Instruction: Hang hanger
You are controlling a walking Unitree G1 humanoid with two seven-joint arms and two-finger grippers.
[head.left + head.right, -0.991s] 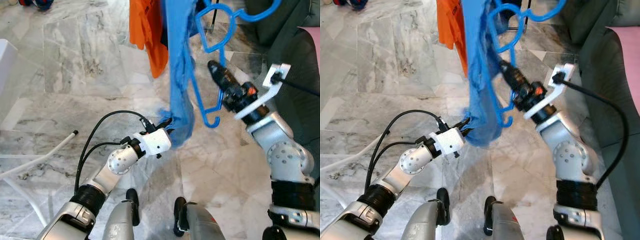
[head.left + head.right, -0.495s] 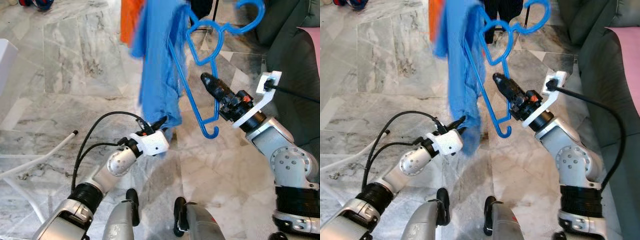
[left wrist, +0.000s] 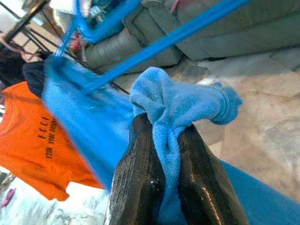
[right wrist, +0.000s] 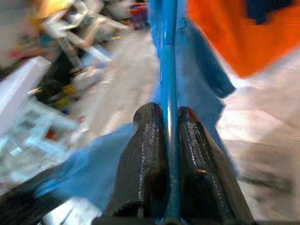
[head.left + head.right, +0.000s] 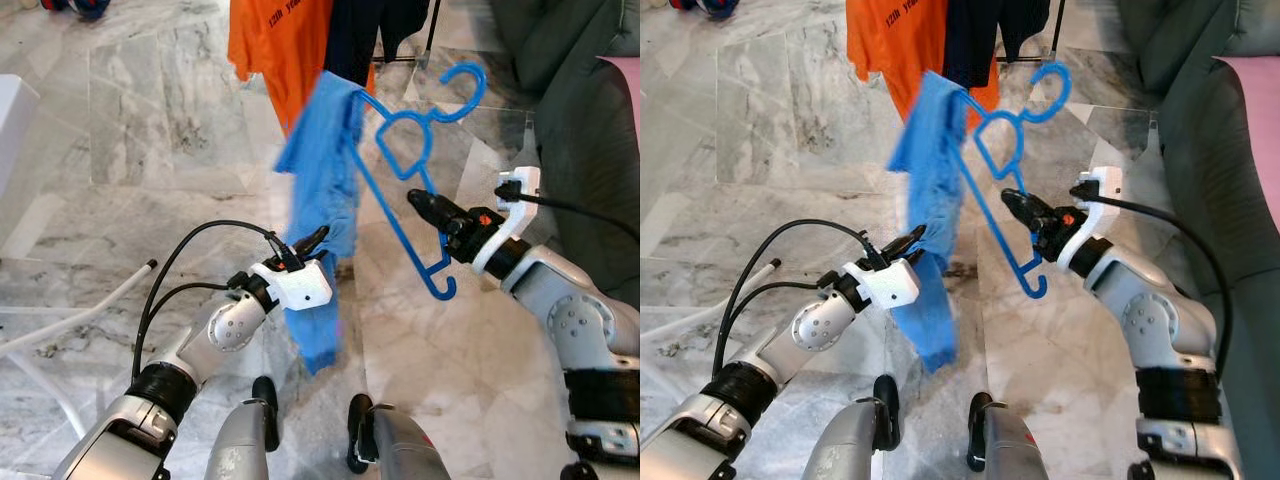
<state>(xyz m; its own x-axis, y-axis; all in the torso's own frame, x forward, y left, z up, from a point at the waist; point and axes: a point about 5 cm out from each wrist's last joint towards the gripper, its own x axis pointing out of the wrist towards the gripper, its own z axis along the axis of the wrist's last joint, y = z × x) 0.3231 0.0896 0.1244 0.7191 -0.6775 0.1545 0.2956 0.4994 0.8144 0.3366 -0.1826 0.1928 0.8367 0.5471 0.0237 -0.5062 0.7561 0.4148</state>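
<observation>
Blue hanger [image 5: 405, 190], apparently right gripper [image 5: 418, 204]-clamped.

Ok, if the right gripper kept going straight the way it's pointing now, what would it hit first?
Probably the blue garment draped on the blue hanger that the right gripper already clamps. It points up and left, toward the cloth, with the orange shirt farther behind. Depth is hard to judge.

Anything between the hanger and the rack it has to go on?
Nothing visible. The right end effector grips the blue hanger, its hook free in open air below the rack's dark leg; the rail is out of frame. The orange shirt hangs left of it.
</observation>
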